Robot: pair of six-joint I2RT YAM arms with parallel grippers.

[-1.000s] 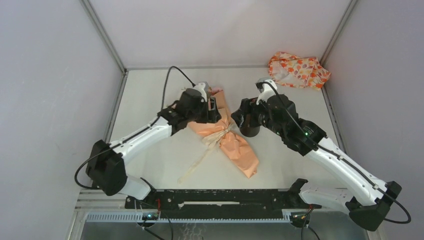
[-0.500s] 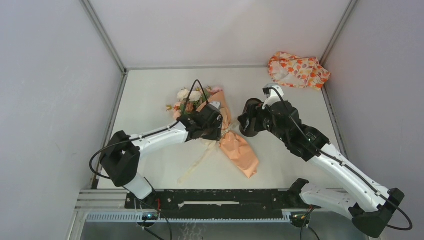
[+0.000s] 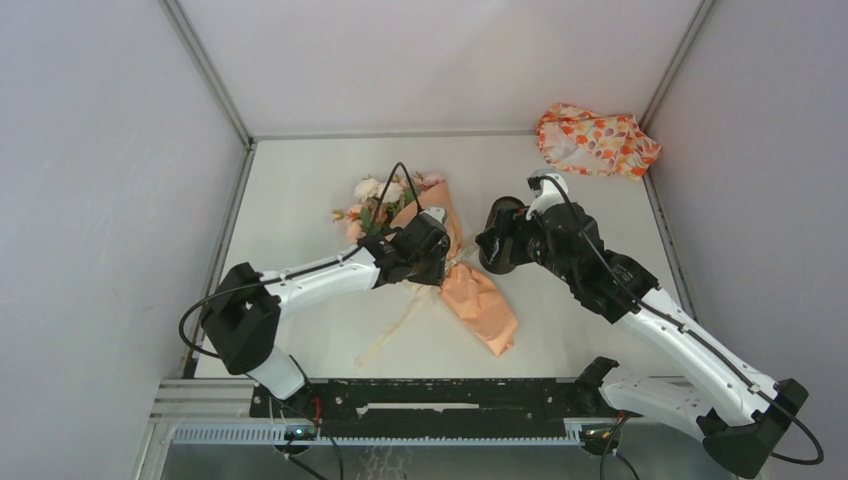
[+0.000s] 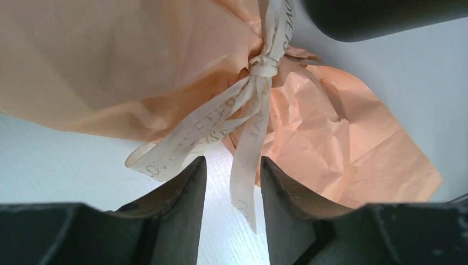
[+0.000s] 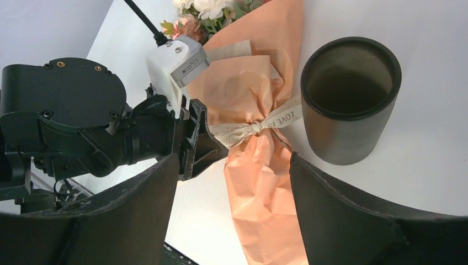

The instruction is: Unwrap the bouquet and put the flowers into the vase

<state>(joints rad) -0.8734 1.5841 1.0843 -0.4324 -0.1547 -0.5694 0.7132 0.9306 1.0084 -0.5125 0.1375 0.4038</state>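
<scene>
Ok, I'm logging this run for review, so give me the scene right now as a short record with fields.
bouquet: lying on the table, wrapped
ribbon: knotted round the paper, one tail hanging between the left fingers
left gripper: at the ribbon tails, open, not pinching
right gripper: open, holding nothing
vase: upright, empty, beside the bouquet
cloth: far right corner
</scene>
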